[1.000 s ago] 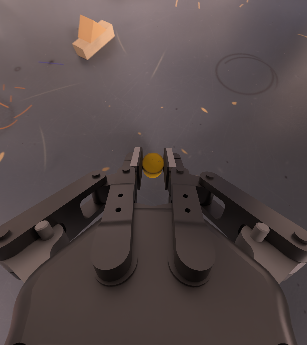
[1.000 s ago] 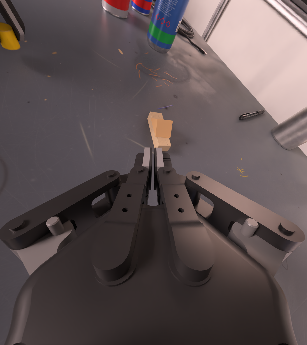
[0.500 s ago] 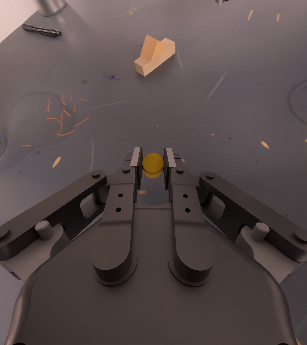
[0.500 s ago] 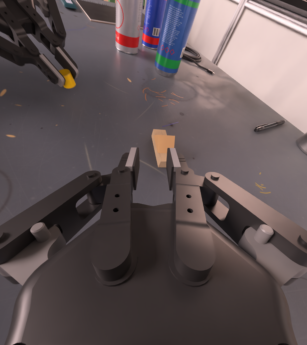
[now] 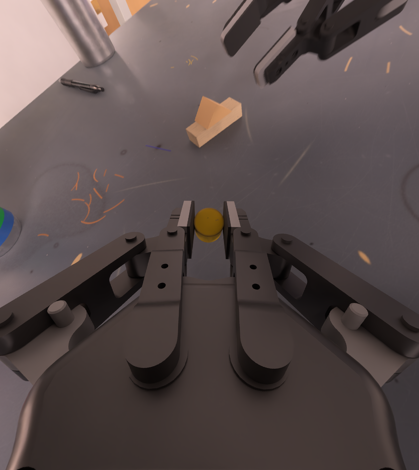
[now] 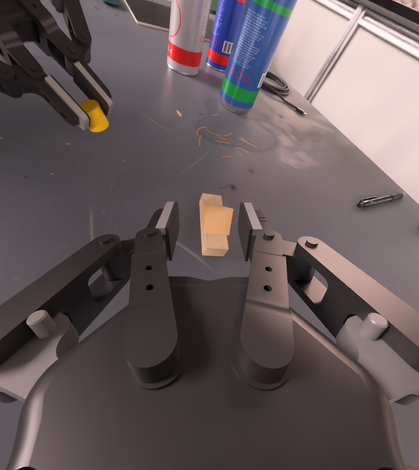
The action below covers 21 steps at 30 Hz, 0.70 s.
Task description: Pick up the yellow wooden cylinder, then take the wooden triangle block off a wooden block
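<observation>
Left gripper [image 5: 208, 223]: clamped on yellow cylinder [image 5: 208, 222], frame centre.
Right gripper [image 6: 208, 229]: jaws apart, still short of triangle block [image 6: 217, 220].
Triangle block: sat atop wooden block [image 6: 213, 246].

The scratched grey table [image 6: 50, 203] carries a wooden block [image 6: 213, 245], spray cans [image 6: 249, 50], a pen [image 6: 380, 199] and a cable [image 6: 279, 89].

surface: scratched grey table [image 6: 305, 162] | wall: pale panels [image 6: 381, 84] | post: metal [image 5: 83, 33]
</observation>
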{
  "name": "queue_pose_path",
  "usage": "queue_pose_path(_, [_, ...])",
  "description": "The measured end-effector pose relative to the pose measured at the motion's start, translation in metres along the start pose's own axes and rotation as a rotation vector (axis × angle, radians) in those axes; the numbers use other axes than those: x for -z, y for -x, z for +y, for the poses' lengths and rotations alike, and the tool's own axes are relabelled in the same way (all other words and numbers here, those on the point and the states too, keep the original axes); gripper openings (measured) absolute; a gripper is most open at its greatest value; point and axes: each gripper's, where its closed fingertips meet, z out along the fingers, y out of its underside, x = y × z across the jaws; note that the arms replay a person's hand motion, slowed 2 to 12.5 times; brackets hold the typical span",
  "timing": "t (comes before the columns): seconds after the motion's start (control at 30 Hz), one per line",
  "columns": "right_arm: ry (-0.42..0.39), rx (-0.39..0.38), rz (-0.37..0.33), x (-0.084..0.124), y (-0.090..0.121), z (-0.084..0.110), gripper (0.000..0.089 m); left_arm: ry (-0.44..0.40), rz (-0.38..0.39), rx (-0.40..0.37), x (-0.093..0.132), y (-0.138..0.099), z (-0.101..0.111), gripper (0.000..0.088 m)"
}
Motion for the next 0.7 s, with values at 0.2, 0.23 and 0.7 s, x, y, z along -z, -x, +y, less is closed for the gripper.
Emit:
queue_pose_path(0.2, [0.054,0.039,-0.054,-0.018,-0.002,0.004,0.0498,-0.06,0.0,0.02,-0.005,-0.007,-0.015,0.0201])
queue_pose_path(0.23, [0.059,0.04,-0.064,-0.02,-0.003,0.004,0.0511,-0.07,0.0,0.024,-0.006,-0.007,-0.018,0.0201])
queue_pose_path(0.7, [0.077,-0.035,-0.218,-0.038,0.0,0.0,0.0576,-0.111,0.024,0.121,-0.008,-0.017,-0.041,0.0201])
